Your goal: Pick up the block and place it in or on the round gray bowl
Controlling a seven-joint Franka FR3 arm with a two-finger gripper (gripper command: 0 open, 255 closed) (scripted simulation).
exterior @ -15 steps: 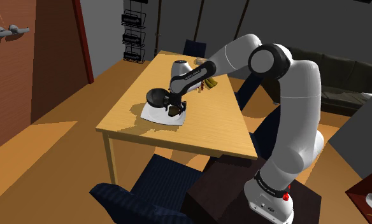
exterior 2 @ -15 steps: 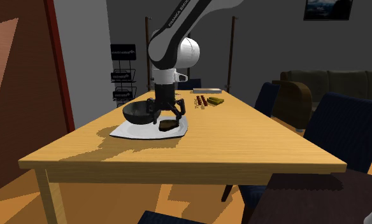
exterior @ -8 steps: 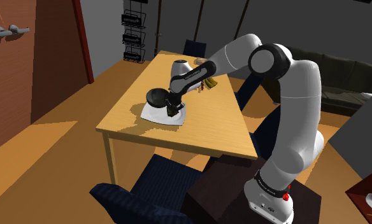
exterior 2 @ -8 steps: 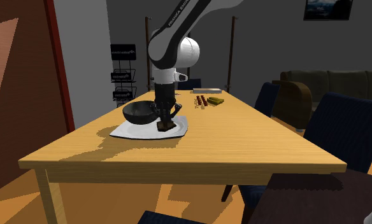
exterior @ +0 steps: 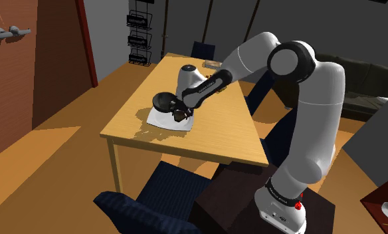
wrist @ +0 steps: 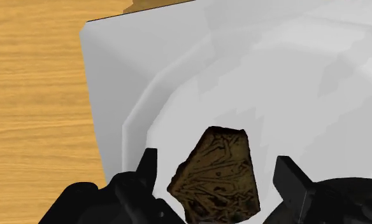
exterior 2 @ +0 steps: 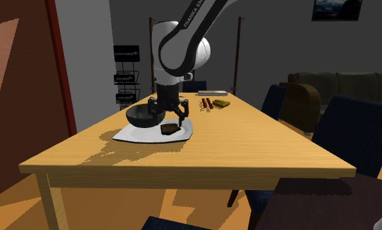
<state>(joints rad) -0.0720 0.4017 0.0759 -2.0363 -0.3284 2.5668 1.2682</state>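
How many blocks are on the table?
1. The brown block lies on the white plate beside the dark bowl, between the open fingers of the hand. Small items behind: unclear.

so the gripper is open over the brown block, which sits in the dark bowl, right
Not in the dark bowl: the brown block lies on the white plate beside it, as the second exterior view shows. The gripper is open over it.

Looks like a home, living/dining rm: wooden worktop (exterior 2: 261, 153) w/ dark blue upholstered chairs (exterior 2: 356, 131) round it, dark sofa (exterior 2: 353, 85) by back wall, framed pic (exterior 2: 337, 8) above, black wire rack (exterior: 139, 36) in corner, brown door (exterior: 6, 100) w/ lever handle (exterior: 10, 31).
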